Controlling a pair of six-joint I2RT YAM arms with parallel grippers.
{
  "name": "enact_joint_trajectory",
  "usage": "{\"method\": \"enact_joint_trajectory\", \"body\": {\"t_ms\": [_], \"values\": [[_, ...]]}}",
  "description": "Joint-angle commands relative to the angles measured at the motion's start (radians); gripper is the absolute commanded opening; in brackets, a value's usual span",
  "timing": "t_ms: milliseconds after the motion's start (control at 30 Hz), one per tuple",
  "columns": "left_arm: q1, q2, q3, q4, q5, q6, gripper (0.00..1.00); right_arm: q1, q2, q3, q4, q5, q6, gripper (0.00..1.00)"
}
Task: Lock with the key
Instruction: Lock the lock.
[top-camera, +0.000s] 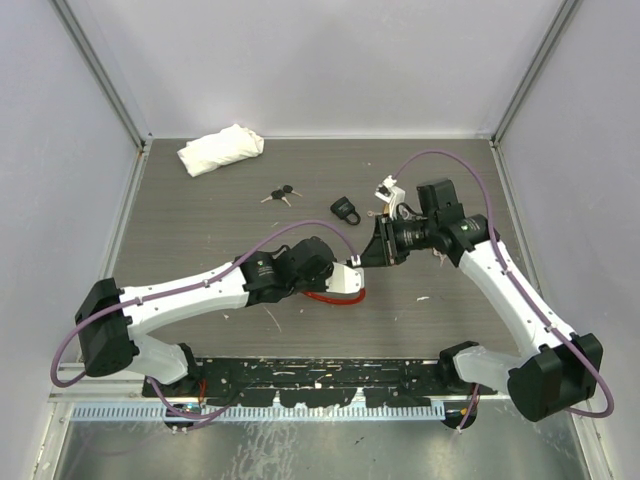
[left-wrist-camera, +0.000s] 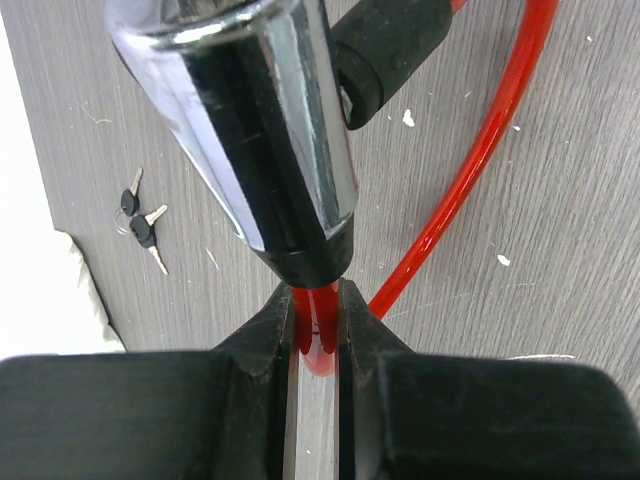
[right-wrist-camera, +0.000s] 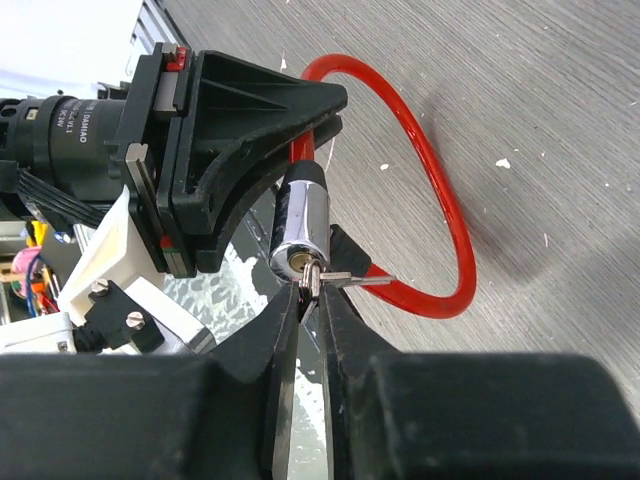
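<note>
Near the centre of the top view, raised well above the surface (top-camera: 180, 230), the two arms meet over the cable lock (top-camera: 335, 298). The left gripper (left-wrist-camera: 315, 335) is clenched on the red cable (left-wrist-camera: 470, 170) right where it enters the black collar under the chrome barrel (left-wrist-camera: 270, 130), so the barrel stands out beyond its fingertips. In the right wrist view the key (right-wrist-camera: 345, 279) sits in the keyhole at the barrel's end face, and the right gripper (right-wrist-camera: 310, 290) is pinched on it, fingertips almost touching the barrel.

The barrel looks hard, polished and slippery, and probably carries most of the weight. The plastic-coated cable is springy and would likely flex under a twist. Gripping close to the collar, as the left gripper does, seems the better hold, since it leaves little free cable to wind up when the key turns. The key is thin, stiff and small. It should be held on the flat of its head, squarely, or it may pivot between the pads.

Spare keys (top-camera: 280, 194), a small black padlock (top-camera: 347, 209) and a white cloth (top-camera: 220, 150) lie well apart, toward the top of the frame.
</note>
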Motion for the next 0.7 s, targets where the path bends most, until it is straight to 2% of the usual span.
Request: {"method": "enact_joint_trajectory", "body": {"t_ms": [0,200,333,500,667], "values": [[-0.003,0.009,0.024,-0.025,0.039,-0.004,0.00,0.023,-0.035,0.018,0.027,0.050,-0.099,0.15],[0.000,-0.005,0.014,-0.019,0.090,-0.007,0.00,0.040,-0.098,-0.006,0.059,0.106,-0.287,0.01],[0.019,-0.013,0.018,-0.024,0.142,-0.015,0.00,0.042,-0.143,-0.038,0.064,0.092,-0.538,0.01],[0.050,-0.008,0.039,-0.045,0.238,-0.027,0.00,0.043,-0.213,-0.107,0.064,-0.020,-0.915,0.01],[0.073,0.018,0.071,-0.081,0.303,-0.032,0.00,0.044,-0.200,-0.102,-0.027,-0.085,-1.273,0.01]]}}
